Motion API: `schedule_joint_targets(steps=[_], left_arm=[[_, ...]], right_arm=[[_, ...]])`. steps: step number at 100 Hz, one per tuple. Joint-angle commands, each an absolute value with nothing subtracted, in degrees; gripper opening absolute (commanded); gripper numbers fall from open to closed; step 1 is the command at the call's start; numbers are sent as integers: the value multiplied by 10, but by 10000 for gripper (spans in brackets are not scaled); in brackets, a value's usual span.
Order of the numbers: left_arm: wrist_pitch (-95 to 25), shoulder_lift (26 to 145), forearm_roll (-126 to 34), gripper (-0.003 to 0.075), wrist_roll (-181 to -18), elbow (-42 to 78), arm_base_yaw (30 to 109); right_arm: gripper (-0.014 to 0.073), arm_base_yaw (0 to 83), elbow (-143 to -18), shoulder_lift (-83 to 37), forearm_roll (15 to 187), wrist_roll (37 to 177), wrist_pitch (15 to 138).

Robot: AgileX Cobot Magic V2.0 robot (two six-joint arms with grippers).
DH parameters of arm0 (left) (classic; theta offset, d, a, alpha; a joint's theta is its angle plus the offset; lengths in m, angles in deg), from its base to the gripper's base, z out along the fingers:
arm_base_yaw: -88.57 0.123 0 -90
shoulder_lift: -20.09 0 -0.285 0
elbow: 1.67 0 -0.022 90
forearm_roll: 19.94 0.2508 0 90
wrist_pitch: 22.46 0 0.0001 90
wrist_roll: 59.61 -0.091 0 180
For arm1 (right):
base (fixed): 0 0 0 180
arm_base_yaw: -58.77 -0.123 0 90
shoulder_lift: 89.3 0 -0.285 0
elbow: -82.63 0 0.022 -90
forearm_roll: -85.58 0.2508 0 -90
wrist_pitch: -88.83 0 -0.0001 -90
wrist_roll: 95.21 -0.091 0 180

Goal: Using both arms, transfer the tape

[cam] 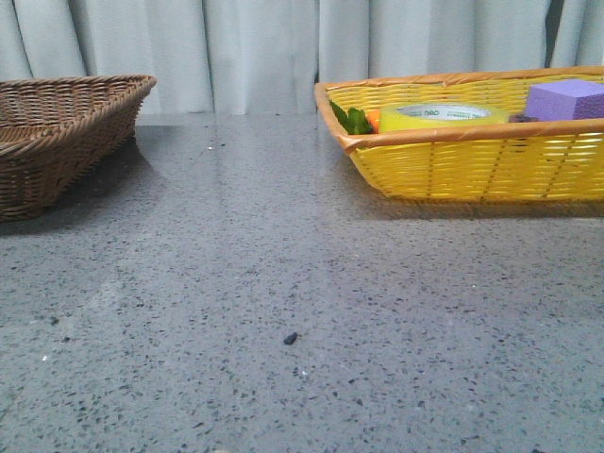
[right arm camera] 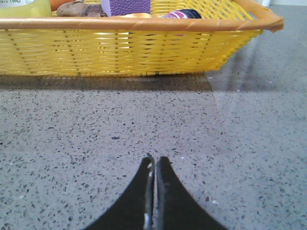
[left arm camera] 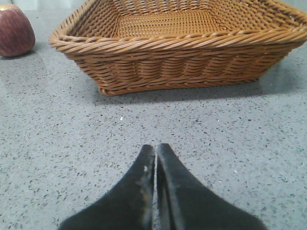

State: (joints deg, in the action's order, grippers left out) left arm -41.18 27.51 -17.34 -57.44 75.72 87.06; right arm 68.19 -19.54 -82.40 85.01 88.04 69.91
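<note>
While neither arm shows in the front view, each wrist camera shows its own tool low over the table [cam: 283, 283] with the fingers pressed together and nothing between them: the left gripper [left arm camera: 156, 149] faces the brown basket [left arm camera: 168, 52], the right gripper [right arm camera: 154, 160] faces the yellow basket [right arm camera: 129, 45]. Both are well apart from their baskets, which reads as a rest pose, so I judge the task not yet begun. The tape [cam: 444, 117] lies flat inside the yellow basket, toward its left end in the front view, between some green leaves [cam: 351, 119] with a bit of orange beside them and the purple block [cam: 566, 98]; only its upper edge and white core clear the rim. In the right wrist view just a corner of the roll [right arm camera: 26, 7] shows above the rim, beside the block [right arm camera: 125, 6] and a dark item I cannot identify. The brown basket sits far across the table on the left side and looks empty, so it is the likely destination; that spacing explains why two arms are called for, since the right arm is nearer the tape and the left is nearer the goal. A reddish round object [left arm camera: 15, 31] rests beside the brown basket. The right tool would need to spread its fingers and rise over the rim first.
</note>
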Motion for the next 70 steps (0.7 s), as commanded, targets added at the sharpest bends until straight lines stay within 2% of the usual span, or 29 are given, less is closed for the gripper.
schedule_joint_targets(steps=[1,70], left_arm=[[-377,258,-173,-20,-570,763,871],[-377,258,-166,-20,-572,763,871]], right_arm=[[-68,684,-183,-833,845,880,707],[-68,684,-183,-833,845,880,707]])
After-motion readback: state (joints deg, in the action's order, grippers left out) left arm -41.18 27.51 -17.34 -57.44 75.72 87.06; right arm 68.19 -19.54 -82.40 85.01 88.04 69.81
